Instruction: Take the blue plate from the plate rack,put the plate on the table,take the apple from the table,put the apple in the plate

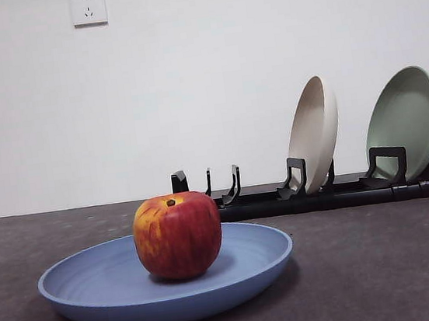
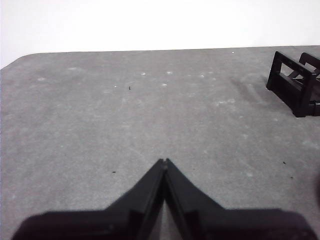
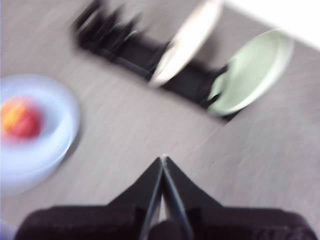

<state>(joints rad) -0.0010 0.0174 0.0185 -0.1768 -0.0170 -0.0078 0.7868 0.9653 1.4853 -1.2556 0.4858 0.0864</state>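
Note:
The blue plate [image 1: 166, 280] lies flat on the table [image 1: 368, 267] in the front view, near and left of centre. The red apple [image 1: 178, 235] stands upright inside it. The black plate rack [image 1: 312, 191] runs behind it to the right. Neither arm shows in the front view. My left gripper [image 2: 164, 161] is shut, empty, over bare table beside the rack's end [image 2: 296, 82]. My right gripper [image 3: 163, 159] is shut, empty, above the table; its blurred view shows the blue plate [image 3: 37, 145], the apple [image 3: 20, 119] and the rack [image 3: 150, 57].
A beige plate [image 1: 314, 131] and a pale green plate [image 1: 405, 121] lean in the rack's right-hand slots. The rack's left slots hold nothing. A white wall with two sockets stands behind the table.

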